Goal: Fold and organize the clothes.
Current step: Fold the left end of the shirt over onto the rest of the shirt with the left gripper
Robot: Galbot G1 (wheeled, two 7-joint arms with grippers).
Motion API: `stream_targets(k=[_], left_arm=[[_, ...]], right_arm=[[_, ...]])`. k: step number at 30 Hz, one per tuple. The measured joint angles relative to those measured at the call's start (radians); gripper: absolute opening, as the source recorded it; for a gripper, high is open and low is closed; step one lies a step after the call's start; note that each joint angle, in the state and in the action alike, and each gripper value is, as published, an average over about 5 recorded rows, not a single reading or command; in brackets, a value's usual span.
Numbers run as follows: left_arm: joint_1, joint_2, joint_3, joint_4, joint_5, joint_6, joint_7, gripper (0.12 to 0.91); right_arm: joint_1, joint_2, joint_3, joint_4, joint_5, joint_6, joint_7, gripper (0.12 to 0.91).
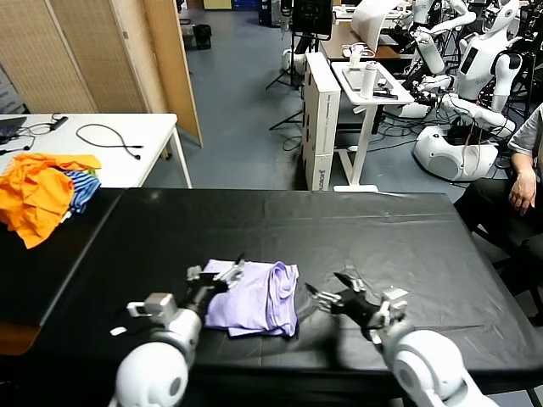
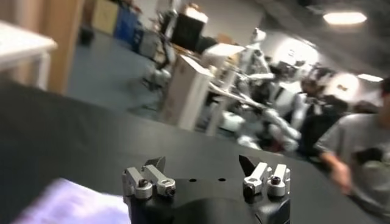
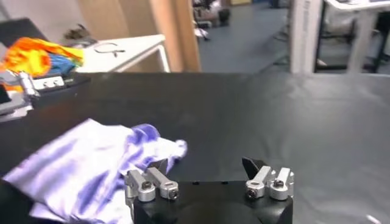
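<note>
Black table in robot lab, lavender T-shirt folded near its front edge — left gripper spread wide at shirt's left edge, grasping nothing, right gripper spread wide just beside shirt.

A wide counter covered in a black, slightly glossy sheet fills the foreground. Near its front edge, roughly centred, lies a pale lavender T-shirt, folded into a compact bundle with soft creases and a rolled right side. At the counter's far left corner sits a heap of bright orange and blue-striped garments, well apart from the T-shirt. Behind that corner stands a white table with a black cable lying on its top.
</note>
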Motion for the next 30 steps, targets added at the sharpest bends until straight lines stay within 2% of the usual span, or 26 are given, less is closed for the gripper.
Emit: stream_targets(k=[7, 13, 18, 22, 25, 30], left_arm=[[0.044, -0.002, -0.031, -0.007, 0.034, -0.004, 0.005, 0.907], [0.064, -0.008, -0.045, 0.001, 0.063, -0.018, 0.004, 0.907], [0.068, -0.009, -0.052, 0.011, 0.068, -0.023, 0.004, 0.907], [0.065, -0.007, -0.062, 0.02, 0.068, -0.03, 0.01, 0.907], [0.068, -0.006, -0.074, 0.036, 0.074, -0.054, 0.032, 0.907], [0.07, -0.013, -0.106, 0.086, 0.071, -0.138, 0.091, 0.907]], right_arm=[[0.142, 0.065, -0.157, -0.093, -0.096, -0.006, -0.002, 0.907], [0.201, 0.082, -0.223, -0.148, -0.212, -0.066, 0.015, 0.907], [0.191, 0.06, -0.209, -0.144, -0.239, -0.093, 0.023, 0.907], [0.157, 0.035, -0.17, -0.116, -0.219, -0.055, 0.015, 0.907], [0.121, 0.024, -0.125, -0.088, -0.177, 0.001, 0.0, 0.907], [0.047, 0.011, -0.033, -0.045, -0.085, 0.072, -0.014, 0.907]])
